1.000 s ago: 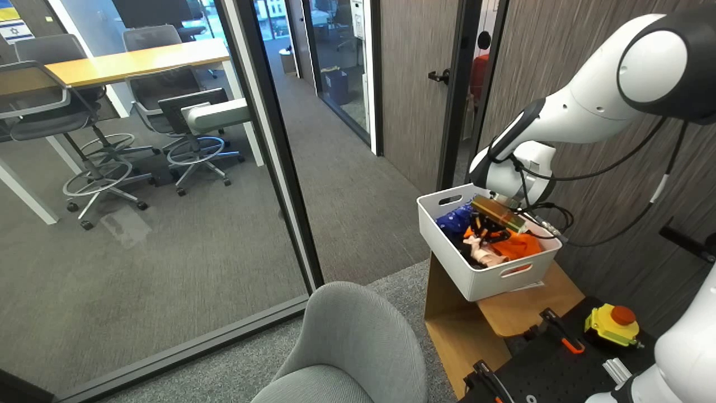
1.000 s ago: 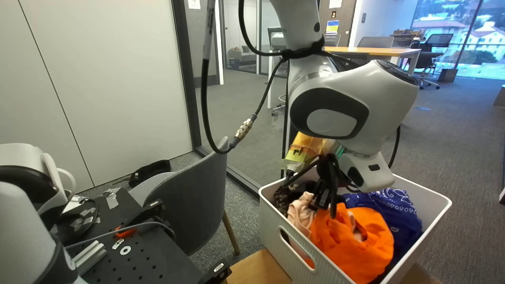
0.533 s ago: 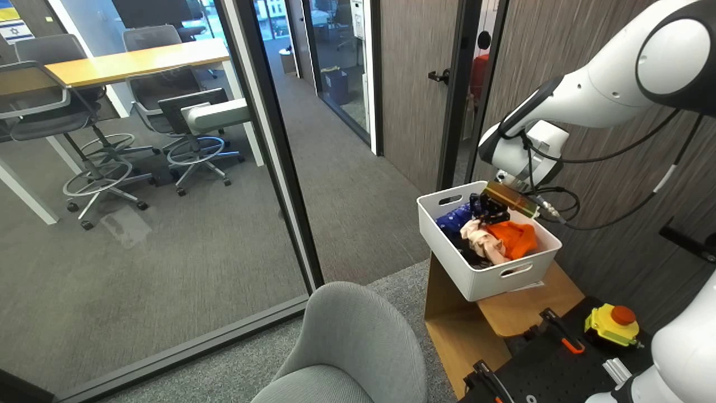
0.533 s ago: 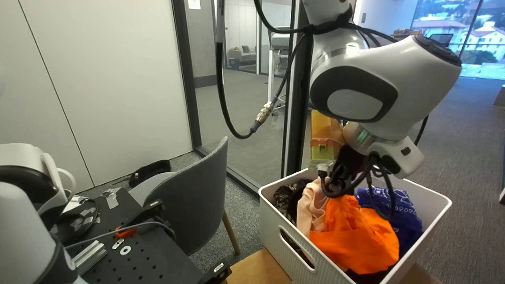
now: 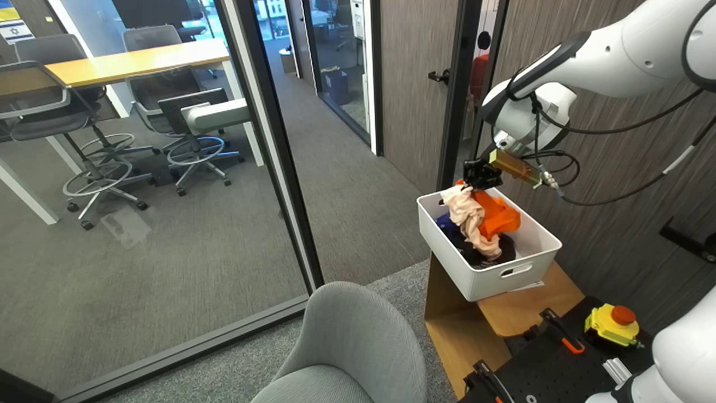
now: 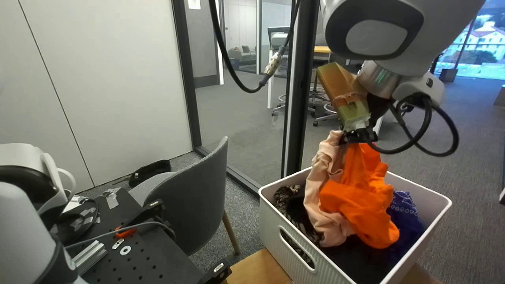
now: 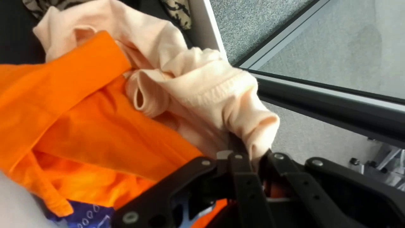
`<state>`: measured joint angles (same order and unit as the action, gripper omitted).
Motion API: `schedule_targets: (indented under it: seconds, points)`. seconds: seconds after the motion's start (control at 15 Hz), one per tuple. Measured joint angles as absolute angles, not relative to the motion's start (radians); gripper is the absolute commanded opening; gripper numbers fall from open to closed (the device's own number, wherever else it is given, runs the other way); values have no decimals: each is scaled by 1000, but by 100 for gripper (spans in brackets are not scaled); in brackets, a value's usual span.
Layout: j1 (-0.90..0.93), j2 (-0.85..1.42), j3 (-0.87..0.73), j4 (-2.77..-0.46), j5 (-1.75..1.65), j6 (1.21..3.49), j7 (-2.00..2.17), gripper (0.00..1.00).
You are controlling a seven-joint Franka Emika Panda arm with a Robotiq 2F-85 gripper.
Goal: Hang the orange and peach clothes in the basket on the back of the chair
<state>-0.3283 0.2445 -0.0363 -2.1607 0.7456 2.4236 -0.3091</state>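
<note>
My gripper is above the white basket, shut on bunched cloth. The peach cloth is pinched between the fingertips and hangs down; it also shows in the wrist view. The orange cloth hangs beside it from under the gripper, and it fills the left of the wrist view. Exactly where the orange is gripped is hidden by the fingers. The lower ends of both clothes hang inside the basket. The grey chair stands apart from the basket, its back upright.
A blue patterned cloth and dark and leopard-print cloths lie in the basket. The basket sits on a wooden stand. A glass wall with a black frame runs behind the chair. A yellow emergency stop is on the black table.
My gripper has risen out of the basket, lifting the peach and orange clothes with it. The blue and dark cloths stay in the basket. The chair has not moved.
</note>
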Motion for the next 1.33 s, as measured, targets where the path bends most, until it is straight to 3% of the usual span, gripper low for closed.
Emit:
schedule_targets:
  seconds: [0.73, 1.33]
  points:
    - [-282, 157, -59, -2108, 727, 2359, -488, 8]
    - [-104, 46, 3, -2072, 607, 2290, -547, 7]
